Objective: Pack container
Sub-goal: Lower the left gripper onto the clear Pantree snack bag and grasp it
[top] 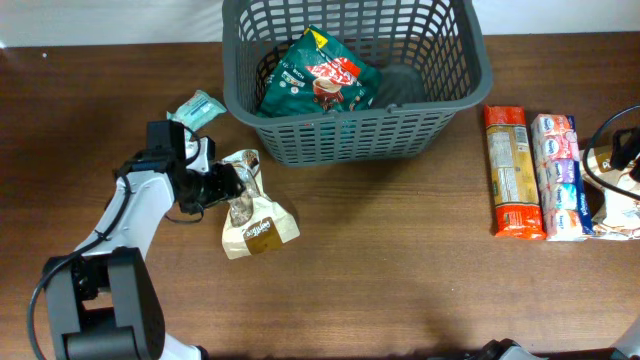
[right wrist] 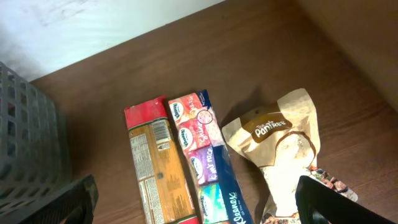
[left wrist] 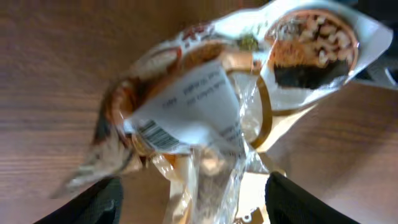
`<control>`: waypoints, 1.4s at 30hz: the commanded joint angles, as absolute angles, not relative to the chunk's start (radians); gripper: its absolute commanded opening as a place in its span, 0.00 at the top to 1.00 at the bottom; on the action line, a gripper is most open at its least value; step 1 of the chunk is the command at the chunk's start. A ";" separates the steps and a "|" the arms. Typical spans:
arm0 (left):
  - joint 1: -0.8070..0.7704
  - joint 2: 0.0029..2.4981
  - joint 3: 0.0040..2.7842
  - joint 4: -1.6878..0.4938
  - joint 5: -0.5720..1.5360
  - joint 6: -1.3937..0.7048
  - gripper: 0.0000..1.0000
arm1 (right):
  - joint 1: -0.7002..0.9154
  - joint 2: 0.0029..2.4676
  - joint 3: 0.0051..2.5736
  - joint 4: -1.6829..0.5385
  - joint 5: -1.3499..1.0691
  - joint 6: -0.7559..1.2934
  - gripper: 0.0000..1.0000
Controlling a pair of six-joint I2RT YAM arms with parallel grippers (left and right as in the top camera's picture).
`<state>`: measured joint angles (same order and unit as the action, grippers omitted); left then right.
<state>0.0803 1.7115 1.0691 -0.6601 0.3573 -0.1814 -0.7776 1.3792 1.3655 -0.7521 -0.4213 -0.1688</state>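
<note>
The container (top: 352,138) is a dark grey slotted basket at the back centre, with a green and red snack bag (top: 322,78) inside. In front of its left corner a white and brown snack bag (top: 256,222) lies on the table. My left gripper (top: 230,185) stands open at that bag's crinkled clear top end. In the left wrist view the bag (left wrist: 205,106) fills the frame, and its neck runs between my left gripper's (left wrist: 193,202) spread fingers. My right gripper (right wrist: 199,202) is open at the far right, above the packets lying there.
A small teal packet (top: 197,108) lies left of the basket, behind my left arm. At the right lie a red and orange packet (top: 513,170), a pack of tissues (top: 560,175) and a beige paper bag (right wrist: 280,134), side by side. The basket's wall (right wrist: 25,143) shows at the right wrist view's left edge.
</note>
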 commanded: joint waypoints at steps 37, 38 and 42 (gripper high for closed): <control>0.027 1.970 1.059 -0.549 0.318 -0.232 0.98 | -0.780 1.381 1.388 -0.749 -0.434 -0.179 0.01; 0.029 1.964 1.060 -0.550 0.318 -0.232 0.98 | -0.780 1.381 1.388 -0.749 -0.434 -0.179 0.01; 0.068 1.898 1.064 -0.560 0.356 -0.233 0.98 | -0.780 1.381 1.388 -0.749 -0.434 -0.179 0.01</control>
